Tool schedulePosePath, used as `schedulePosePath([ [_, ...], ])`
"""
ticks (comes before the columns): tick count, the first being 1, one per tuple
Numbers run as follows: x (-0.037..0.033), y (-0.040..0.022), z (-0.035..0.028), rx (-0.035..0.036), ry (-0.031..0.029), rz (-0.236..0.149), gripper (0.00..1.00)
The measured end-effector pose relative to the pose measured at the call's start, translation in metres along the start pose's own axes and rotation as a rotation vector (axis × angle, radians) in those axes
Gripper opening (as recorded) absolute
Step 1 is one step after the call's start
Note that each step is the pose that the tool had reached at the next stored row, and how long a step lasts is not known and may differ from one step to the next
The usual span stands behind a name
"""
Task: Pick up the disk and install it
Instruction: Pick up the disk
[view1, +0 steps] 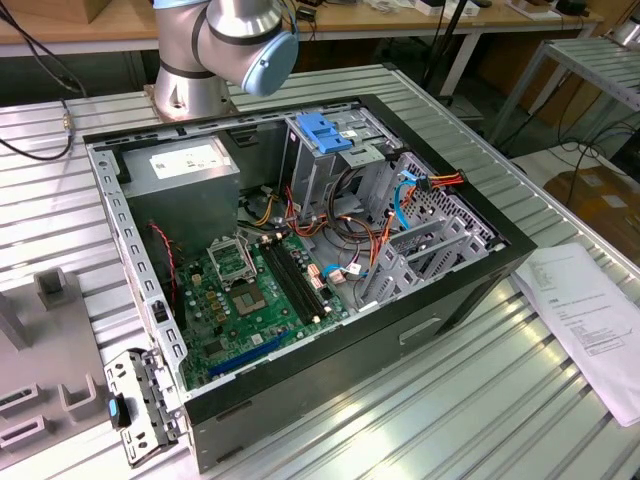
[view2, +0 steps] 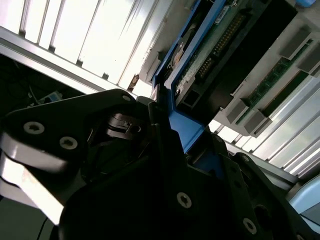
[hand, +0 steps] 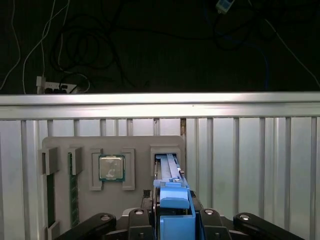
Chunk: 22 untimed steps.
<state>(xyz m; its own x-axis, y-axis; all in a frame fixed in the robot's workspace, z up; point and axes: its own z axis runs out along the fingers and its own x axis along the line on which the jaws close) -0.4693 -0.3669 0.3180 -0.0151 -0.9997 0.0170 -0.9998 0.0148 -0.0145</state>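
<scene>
Our jaws are clenched on the disk (hand: 172, 200), which stands on edge in a slot of the grey fixture tray (hand: 137, 142). We judge that a square grip and a straight pull along the slot avoid binding.

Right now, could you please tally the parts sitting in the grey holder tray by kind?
Disk: 1, standing on edge in its slot
Processor chip: 1
Memory sticks: 2
Total: 4
</scene>
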Motion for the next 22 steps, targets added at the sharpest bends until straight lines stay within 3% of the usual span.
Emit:
schedulePosePath([
  [22,0.0004,-0.0003,-0.0213,0.0001,-0.0002,0.000,0.37],
])
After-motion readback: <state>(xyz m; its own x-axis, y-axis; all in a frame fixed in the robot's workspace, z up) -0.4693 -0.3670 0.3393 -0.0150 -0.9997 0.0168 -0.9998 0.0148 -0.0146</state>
